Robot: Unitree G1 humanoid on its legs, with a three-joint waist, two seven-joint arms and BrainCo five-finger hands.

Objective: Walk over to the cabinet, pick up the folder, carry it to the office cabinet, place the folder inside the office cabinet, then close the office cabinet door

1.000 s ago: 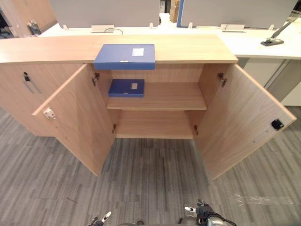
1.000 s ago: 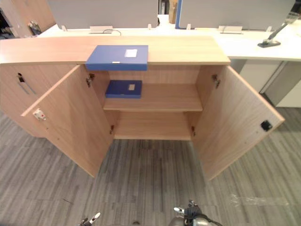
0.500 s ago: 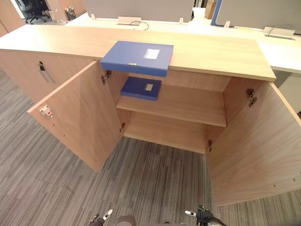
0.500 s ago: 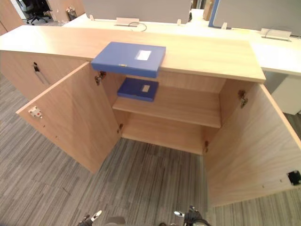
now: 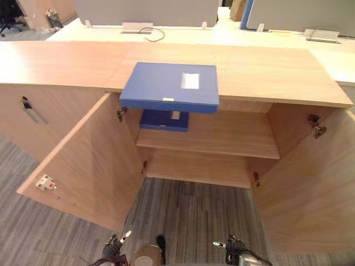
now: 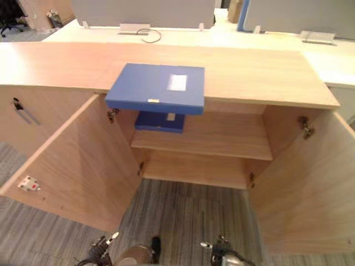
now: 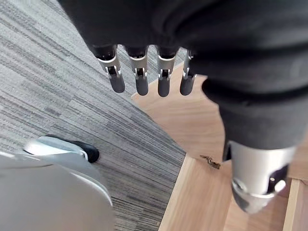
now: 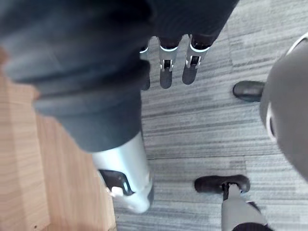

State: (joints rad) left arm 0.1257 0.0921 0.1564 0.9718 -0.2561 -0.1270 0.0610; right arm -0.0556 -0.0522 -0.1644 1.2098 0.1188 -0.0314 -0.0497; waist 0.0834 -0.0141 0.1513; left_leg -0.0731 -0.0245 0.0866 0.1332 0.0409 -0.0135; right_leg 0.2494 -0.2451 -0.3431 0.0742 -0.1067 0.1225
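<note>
There are two blue folders: first folder [image 5: 169, 86] on the cabinet top [image 5: 266, 69] at 12 o'clock, second folder [image 5: 162, 120] on the shelf [image 5: 227, 138] under it. The cabinet [image 5: 194, 166] has two open doors, left door [image 5: 89, 166] at 8 o'clock, right door [image 5: 310, 194] at 4 o'clock.

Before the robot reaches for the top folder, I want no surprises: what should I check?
1. The blue folder lies flat on the cabinet top, front edge overhanging: ok.
2. Both open, left door and right door: ok.
3. Empty left robot hand, fingers straight: ok.
4. Empty right robot hand, fingers straight: ok.
5. Room on the upper shelf beside the second folder: ok.
6. Reach to the blue folder: cannot tell.
</note>
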